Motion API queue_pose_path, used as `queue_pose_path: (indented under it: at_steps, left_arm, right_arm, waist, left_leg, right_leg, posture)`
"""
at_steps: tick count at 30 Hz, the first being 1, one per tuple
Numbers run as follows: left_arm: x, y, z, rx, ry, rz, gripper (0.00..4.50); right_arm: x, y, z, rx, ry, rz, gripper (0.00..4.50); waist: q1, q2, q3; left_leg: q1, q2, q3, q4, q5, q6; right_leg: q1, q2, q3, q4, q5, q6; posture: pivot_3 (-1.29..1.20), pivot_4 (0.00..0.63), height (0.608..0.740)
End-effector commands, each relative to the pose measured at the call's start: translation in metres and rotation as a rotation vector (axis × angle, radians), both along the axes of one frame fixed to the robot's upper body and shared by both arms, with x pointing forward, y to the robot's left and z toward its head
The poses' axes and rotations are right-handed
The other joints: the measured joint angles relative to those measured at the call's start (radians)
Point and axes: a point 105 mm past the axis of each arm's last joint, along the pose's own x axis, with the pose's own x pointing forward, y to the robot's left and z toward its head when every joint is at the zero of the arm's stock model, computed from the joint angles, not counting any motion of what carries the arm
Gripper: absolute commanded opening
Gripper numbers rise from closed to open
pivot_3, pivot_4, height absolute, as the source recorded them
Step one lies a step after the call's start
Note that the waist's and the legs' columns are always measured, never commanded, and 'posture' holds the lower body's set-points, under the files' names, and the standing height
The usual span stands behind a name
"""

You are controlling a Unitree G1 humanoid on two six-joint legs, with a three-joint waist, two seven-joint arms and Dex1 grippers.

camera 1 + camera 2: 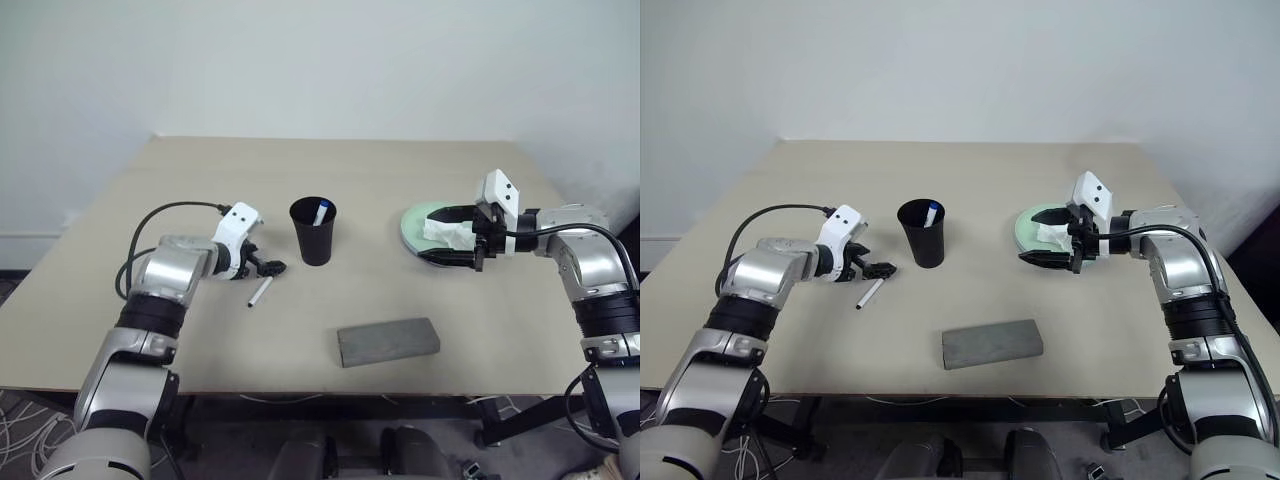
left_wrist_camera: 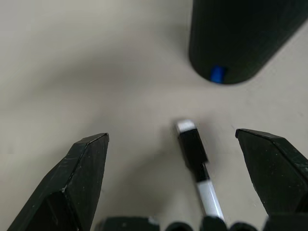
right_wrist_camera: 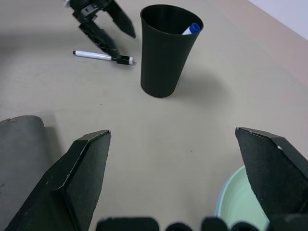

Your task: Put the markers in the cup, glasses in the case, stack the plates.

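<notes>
Your left gripper [image 1: 268,268] hangs low over the beige table [image 1: 200,190] with its two black fingers spread wide and nothing between them. The black-capped marker [image 1: 260,292] lies flat on the table just below and between those fingers. From the left wrist camera its black cap end points ahead toward the cup and its white barrel runs back toward the wrist, so the pen lies roughly along the gripper's own line, a little nearer one finger than the other.

The black cup [image 1: 314,231] stands upright just ahead of the left gripper. The blue-capped marker [image 1: 321,212] already leans inside it, its blue tip at the rim.

Your right gripper [image 1: 455,238] is also wide open and holds nothing. It hovers at the near edge of the mint green plate [image 1: 418,218], which carries a crumpled white tissue [image 1: 447,234]. I cannot tell whether the blue plate lies underneath.

The grey case [image 1: 388,341] sits shut, nearer you than both grippers. The glasses are presumably inside.

To pick the marker well, centre the fingers across the white barrel, sink until the tips nearly meet the table, then close. A round pen will likely roll if one finger touches first. Keep clear of the cup so you do not tip it.
</notes>
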Motion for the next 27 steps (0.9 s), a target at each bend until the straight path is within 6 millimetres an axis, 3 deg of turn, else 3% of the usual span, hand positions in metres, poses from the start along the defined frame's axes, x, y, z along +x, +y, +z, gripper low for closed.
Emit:
queue_pose_path:
  at_steps: [1, 21, 24, 27]
  left_arm:
    - [0.007, -0.008, 0.01, 0.058, 0.007, -0.011, 4.48]
    - [0.013, -0.013, -0.004, 0.122, 0.091, 0.025, 4.48]
    - [0.013, -0.013, -0.007, 0.126, 0.096, 0.03, 3.9]
    - [0.012, -0.014, -0.01, 0.111, 0.115, 0.034, 2.87]
  right_arm:
    - [0.001, 0.003, 0.014, 0.014, -0.057, 0.015, 4.5]
    - [0.001, 0.003, 0.015, 0.012, -0.061, 0.007, 4.5]
    - [0.001, 0.003, 0.015, 0.011, -0.062, 0.009, 4.5]
    - [0.002, 0.004, 0.016, 0.01, -0.063, 0.011, 4.5]
  waist:
    - [0.0, 0.0, 0.0]
    - [0.0, 0.0, 0.0]
    - [0.0, 0.0, 0.0]
    - [0.0, 0.0, 0.0]
  left_leg:
    - [0.0, 0.0, 0.0, 0.0, 0.0, 0.0]
    - [-0.001, 0.0, -0.001, -0.001, 0.0, 0.0]
    - [-0.001, 0.0, -0.001, 0.0, 0.0, 0.0]
    - [0.0, 0.0, -0.001, 0.0, 0.0, 0.0]
  right_leg:
    - [0.0, 0.0, 0.0, 0.0, 0.0, 0.0]
    - [-0.001, -0.002, 0.0, 0.0, 0.0, 0.0]
    - [-0.001, -0.002, 0.0, 0.0, 0.0, 0.0]
    - [0.0, -0.002, 0.0, 0.0, 0.0, 0.0]
  posture:
    - [0.0, 0.0, 0.738]
    - [0.0, 0.0, 0.738]
    - [0.0, 0.0, 0.738]
    - [0.0, 0.0, 0.738]
